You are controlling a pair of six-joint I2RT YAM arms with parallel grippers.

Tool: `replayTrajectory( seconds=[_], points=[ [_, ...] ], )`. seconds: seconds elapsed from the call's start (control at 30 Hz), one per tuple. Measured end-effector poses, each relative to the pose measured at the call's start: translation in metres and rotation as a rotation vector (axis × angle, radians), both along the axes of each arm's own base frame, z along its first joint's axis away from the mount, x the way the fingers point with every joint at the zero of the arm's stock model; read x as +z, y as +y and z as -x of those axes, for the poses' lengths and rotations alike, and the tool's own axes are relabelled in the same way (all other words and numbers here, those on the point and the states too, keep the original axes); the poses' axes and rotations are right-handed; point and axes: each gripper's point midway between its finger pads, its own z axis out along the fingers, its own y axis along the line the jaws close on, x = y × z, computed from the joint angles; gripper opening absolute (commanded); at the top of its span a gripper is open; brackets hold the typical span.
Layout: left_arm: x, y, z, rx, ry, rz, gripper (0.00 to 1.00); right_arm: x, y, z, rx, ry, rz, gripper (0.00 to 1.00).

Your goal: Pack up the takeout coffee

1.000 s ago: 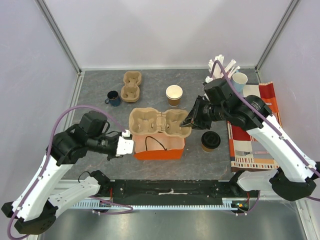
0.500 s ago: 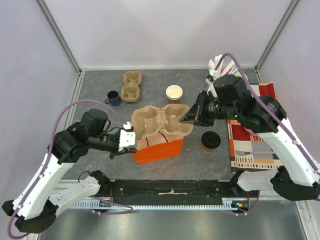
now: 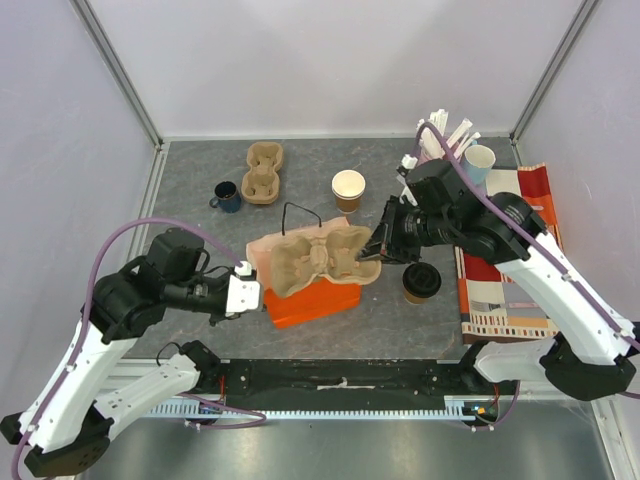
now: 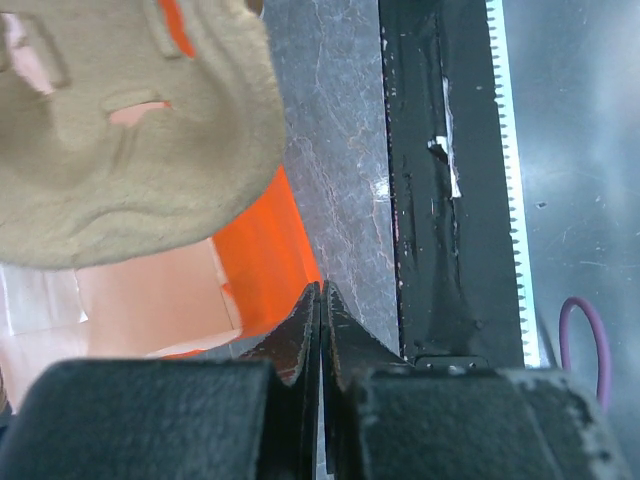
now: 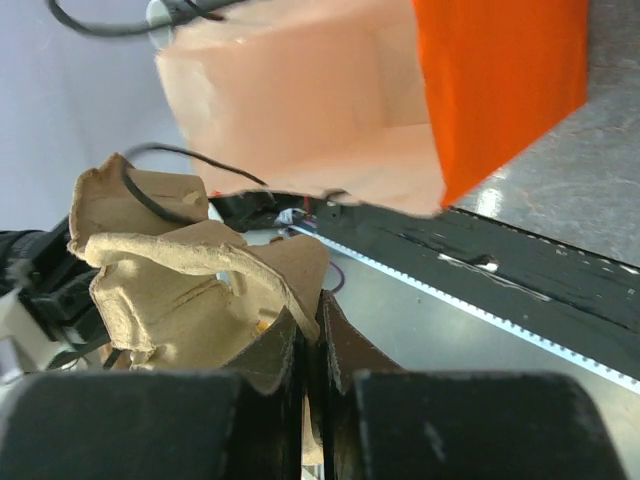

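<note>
One kraft cup (image 3: 348, 189) stands open, cream inside, with no lid, at the back centre. The other kraft cup (image 3: 421, 282), with a black lid, stands to the right of the orange paper bag (image 3: 312, 304). The bag stands upright. A tan pulp cup carrier (image 3: 315, 255) hangs tilted over its mouth. My right gripper (image 3: 372, 252) is shut on the carrier's right edge (image 5: 190, 290), as the right wrist view (image 5: 312, 312) shows. My left gripper (image 3: 252, 290) is shut at the bag's left edge (image 4: 262, 258), with its fingertips together (image 4: 321, 290).
A second pulp carrier (image 3: 264, 171) and a dark blue mug (image 3: 227, 196) sit at the back left. A light blue cup (image 3: 480, 160) and white sticks (image 3: 445, 130) are at the back right. A striped cloth (image 3: 512, 255) lies along the right side.
My right gripper lifted the carrier off the bag's top, then tilted it. The bag stayed upright. My left gripper stayed at its left edge.
</note>
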Motion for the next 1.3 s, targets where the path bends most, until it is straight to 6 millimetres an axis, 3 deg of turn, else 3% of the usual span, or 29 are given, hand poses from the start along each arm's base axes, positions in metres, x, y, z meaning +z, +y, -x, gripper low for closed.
replayTrajectory(
  seconds=[0.17, 0.23, 0.47, 0.53, 0.63, 0.77, 0.93, 1.1, 1.2, 1.3],
  points=[
    [-0.003, 0.002, 0.002, -0.022, -0.011, -0.014, 0.02, 0.026, 0.024, -0.008, 0.065, -0.035, -0.083, 0.00],
    [0.002, 0.001, 0.006, -0.038, 0.005, -0.008, 0.08, 0.037, 0.030, -0.007, 0.092, -0.055, -0.120, 0.00],
    [0.070, -0.011, 0.007, 0.021, 0.024, 0.140, 0.25, 0.050, 0.033, -0.006, 0.100, -0.075, -0.164, 0.00],
    [0.089, -0.011, 0.006, 0.085, 0.043, 0.191, 0.35, 0.054, 0.033, -0.009, 0.086, -0.085, -0.169, 0.00],
    [0.104, -0.009, -0.002, 0.190, 0.065, 0.233, 0.43, 0.068, 0.033, -0.014, 0.059, -0.114, -0.195, 0.00],
    [0.094, -0.007, -0.029, 0.347, 0.115, 0.184, 0.48, 0.074, 0.028, -0.022, 0.019, -0.133, -0.202, 0.00],
    [0.083, -0.010, -0.083, 0.525, 0.203, 0.147, 0.49, 0.077, 0.015, -0.040, -0.063, -0.146, -0.194, 0.00],
    [0.076, 0.014, -0.127, 0.681, 0.281, 0.166, 0.46, 0.076, 0.000, -0.055, -0.130, -0.153, -0.172, 0.00],
    [0.073, 0.019, -0.138, 0.664, 0.265, 0.149, 0.48, 0.071, -0.007, -0.059, -0.145, -0.150, -0.147, 0.00],
    [0.067, 0.014, -0.132, 0.564, 0.263, 0.116, 0.48, 0.067, -0.013, -0.062, -0.156, -0.147, -0.126, 0.00]
  ],
)
